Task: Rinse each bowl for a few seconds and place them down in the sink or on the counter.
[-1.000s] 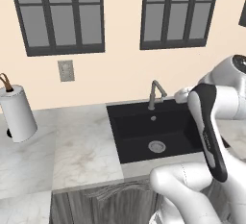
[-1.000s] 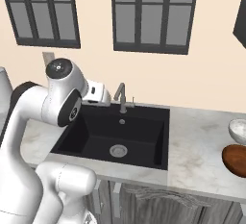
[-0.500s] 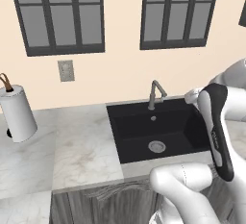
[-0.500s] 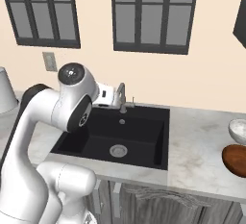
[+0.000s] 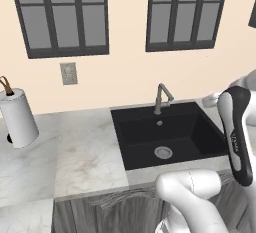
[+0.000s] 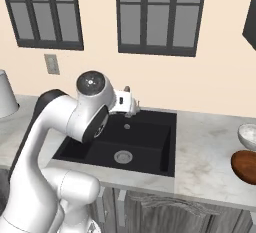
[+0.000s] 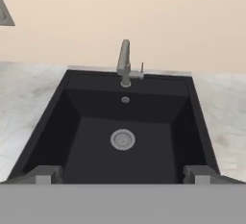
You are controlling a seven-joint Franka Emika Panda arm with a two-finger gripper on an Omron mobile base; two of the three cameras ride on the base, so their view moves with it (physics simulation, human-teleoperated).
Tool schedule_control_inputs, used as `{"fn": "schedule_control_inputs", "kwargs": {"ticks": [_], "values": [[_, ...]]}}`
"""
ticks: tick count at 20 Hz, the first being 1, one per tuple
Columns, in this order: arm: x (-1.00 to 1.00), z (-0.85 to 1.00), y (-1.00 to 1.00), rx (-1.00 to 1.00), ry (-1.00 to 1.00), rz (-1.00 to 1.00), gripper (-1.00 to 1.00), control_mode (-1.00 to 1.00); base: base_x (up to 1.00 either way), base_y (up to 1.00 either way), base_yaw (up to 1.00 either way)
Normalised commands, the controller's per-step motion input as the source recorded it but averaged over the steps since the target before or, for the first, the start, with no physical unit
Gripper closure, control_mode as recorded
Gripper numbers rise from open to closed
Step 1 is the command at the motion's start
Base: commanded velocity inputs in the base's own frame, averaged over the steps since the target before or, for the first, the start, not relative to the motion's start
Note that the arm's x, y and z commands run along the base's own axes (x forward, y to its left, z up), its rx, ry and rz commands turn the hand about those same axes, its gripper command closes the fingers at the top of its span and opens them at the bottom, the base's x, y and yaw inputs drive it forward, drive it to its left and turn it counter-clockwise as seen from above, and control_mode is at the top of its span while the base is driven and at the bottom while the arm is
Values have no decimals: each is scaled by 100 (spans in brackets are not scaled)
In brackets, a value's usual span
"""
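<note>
The sink (image 7: 77, 136) looks matt black, with a silvery metal drain (image 7: 122, 139) and a dull grey metal tap (image 7: 124, 64). The tabletop (image 5: 80, 152) is smooth pale marble with faint brown veins, over grey wood-grain cabinets (image 6: 165, 214). A bowl (image 6: 245, 166) is glossy reddish-brown.

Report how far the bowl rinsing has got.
Nothing looks done yet: the black sink holds no bowl, and no water shows at the tap. In hand: the open pincer faces the basin, holding nothing. Left: the reddish-brown bowl and a pale bowl sit on the counter to the sink's right, each to be picked up, rinsed and set down.
</note>
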Motion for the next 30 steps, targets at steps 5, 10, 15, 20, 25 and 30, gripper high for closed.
{"fn": "schedule_control_inputs", "kwargs": {"ticks": [5,10,15,20,25,30], "values": [[6,-4,-32,0,-2,7,-100,-100,0,0,0],[15,-9,-22,0,-3,6,-100,-100,0,0,0],[12,-12,-14,0,-8,6,-100,-100,0,0,0],[10,-12,-9,0,-8,6,-100,-100,0,0,0],[13,-10,-6,0,-10,4,-100,-100,0,0,0],[21,-8,-7,0,-9,4,-100,-100,0,0,0]]}}
